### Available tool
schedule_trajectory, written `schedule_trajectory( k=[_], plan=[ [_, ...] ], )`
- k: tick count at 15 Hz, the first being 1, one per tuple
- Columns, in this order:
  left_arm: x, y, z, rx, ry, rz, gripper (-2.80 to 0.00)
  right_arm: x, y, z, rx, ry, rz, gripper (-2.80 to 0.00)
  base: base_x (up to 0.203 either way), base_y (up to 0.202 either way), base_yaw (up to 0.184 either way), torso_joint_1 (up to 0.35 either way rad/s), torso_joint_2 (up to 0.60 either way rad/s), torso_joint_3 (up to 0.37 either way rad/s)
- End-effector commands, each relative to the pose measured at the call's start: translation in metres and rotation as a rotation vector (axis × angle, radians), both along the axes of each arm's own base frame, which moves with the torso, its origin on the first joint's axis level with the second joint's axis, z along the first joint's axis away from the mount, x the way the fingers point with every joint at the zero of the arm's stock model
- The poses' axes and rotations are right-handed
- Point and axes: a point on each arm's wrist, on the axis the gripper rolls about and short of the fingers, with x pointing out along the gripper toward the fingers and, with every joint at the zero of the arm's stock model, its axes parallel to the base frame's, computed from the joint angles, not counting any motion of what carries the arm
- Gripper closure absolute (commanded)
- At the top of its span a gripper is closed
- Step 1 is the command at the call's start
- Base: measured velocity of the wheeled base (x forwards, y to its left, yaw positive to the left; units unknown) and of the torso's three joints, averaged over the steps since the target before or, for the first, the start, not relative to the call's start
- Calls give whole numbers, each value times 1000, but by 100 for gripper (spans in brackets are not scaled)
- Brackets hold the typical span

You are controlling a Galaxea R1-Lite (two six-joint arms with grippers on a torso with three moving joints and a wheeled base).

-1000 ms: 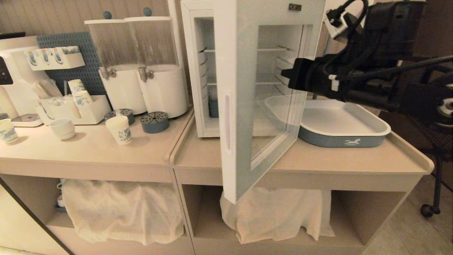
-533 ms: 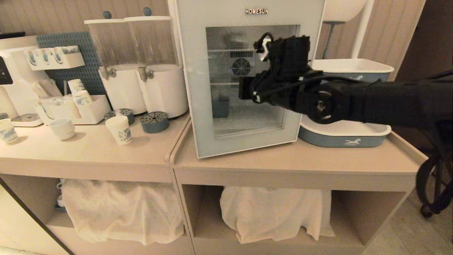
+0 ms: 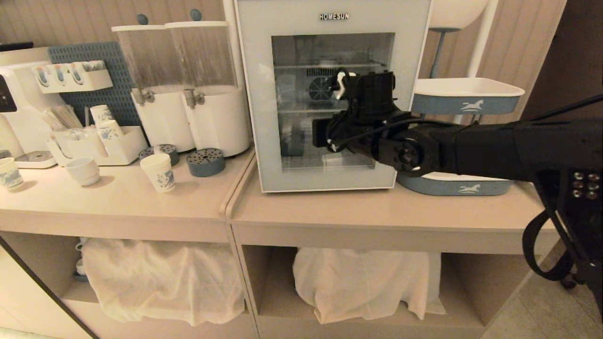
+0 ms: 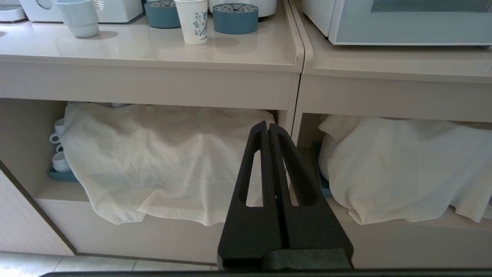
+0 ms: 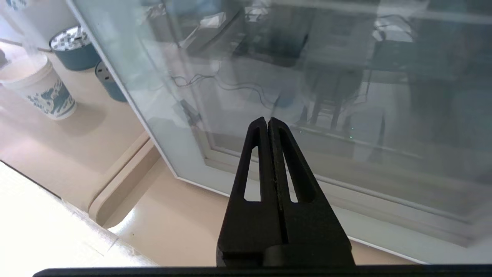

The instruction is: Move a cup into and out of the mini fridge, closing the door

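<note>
The mini fridge (image 3: 282,14) stands on the right counter. Its glass door (image 3: 301,56) lies shut against the front. My right gripper (image 5: 268,121) is shut and empty. Its tips are at the lower part of the door's glass (image 5: 346,96), and the right arm (image 3: 471,148) reaches in from the right across the door. The cup (image 3: 158,172), tall white paper with small blue print, stands upright on the left counter, also seen as the cup (image 4: 192,21) and the cup (image 5: 38,90). My left gripper (image 4: 268,125) is shut and empty, parked low before the cloth-covered shelves.
A squat white cup (image 3: 84,170) and a shorter patterned paper cup (image 3: 9,173) stand left of the tall one. Two drink dispensers (image 3: 188,94) and round blue drip trays (image 3: 205,162) are behind. Stacked blue-sided trays (image 3: 464,103) sit right of the fridge. A raised lip (image 3: 233,193) divides the counters.
The door has swung from wide open to shut. My right arm swept leftward with it and now reaches across the front of the glass. The left arm has not moved.
</note>
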Motion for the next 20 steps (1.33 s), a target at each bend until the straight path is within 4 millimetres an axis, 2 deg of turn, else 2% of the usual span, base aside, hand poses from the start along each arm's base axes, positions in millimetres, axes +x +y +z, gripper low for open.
schedule_trajectory(
  k=[1,3,4,5,7,9,11,13,14,16,18,20],
  plan=[
    [2,0,-5,0,19,1,0,-22,-20,33,51,-25,-15,0,0,0,0,0,0,0],
    [2,0,-5,0,19,1,0,-51,-59,66,93,-50,-50,0,0,0,0,0,0,0],
    [2,0,-5,0,19,1,0,-62,-78,77,103,-59,-76,0,0,0,0,0,0,0],
    [2,0,-5,0,19,1,0,-79,-106,91,118,-79,-115,0,0,0,0,0,0,0],
    [2,0,-5,0,19,1,0,-127,-167,120,160,-138,-187,0,0,0,0,0,0,0],
    [2,0,-5,-1,20,1,0,-192,-213,140,218,-190,-254,0,0,0,0,0,0,0],
    [2,0,-5,-1,19,1,0,-280,-241,151,304,-262,-281,0,0,0,0,0,0,0],
    [2,0,-5,-1,21,1,0,-364,-258,140,387,-296,-312,0,0,0,0,0,0,0],
    [2,0,-5,0,19,1,0,-395,-262,129,420,-298,-334,0,0,0,0,0,0,0],
    [2,0,-5,-1,22,1,0,-456,-261,96,459,-324,-303,0,0,0,0,0,0,0],
    [2,0,-5,-1,20,1,0,-494,-257,49,412,-360,-211,0,0,0,0,0,0,0],
    [2,0,-5,-1,20,1,0,-499,-256,-1,314,-380,-206,0,0,0,0,0,0,0]
  ],
)
